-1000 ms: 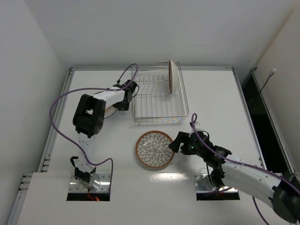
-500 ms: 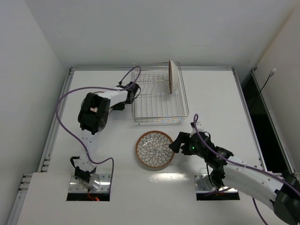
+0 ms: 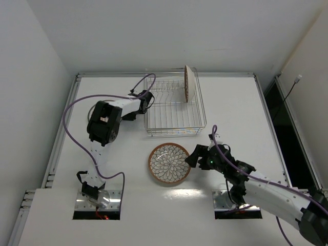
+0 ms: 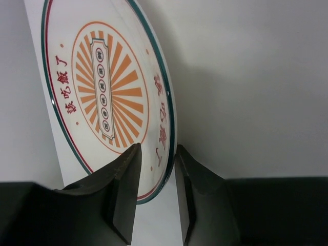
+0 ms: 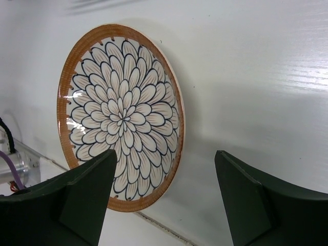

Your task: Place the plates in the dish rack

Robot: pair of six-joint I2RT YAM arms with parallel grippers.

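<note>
Your left claw is around the rim of the orange-striped plate, at 9 o'clock from the dish rack. Your right claw is spread wide at 3 o'clock of the flower plate, lying flat at the rack's 6 o'clock.

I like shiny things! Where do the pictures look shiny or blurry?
Right wrist: white glints on the flower plate, left side. Top external: a bright patch on the table between the arm bases. Left wrist: striped plate sharp, its lettering crisp.
</note>
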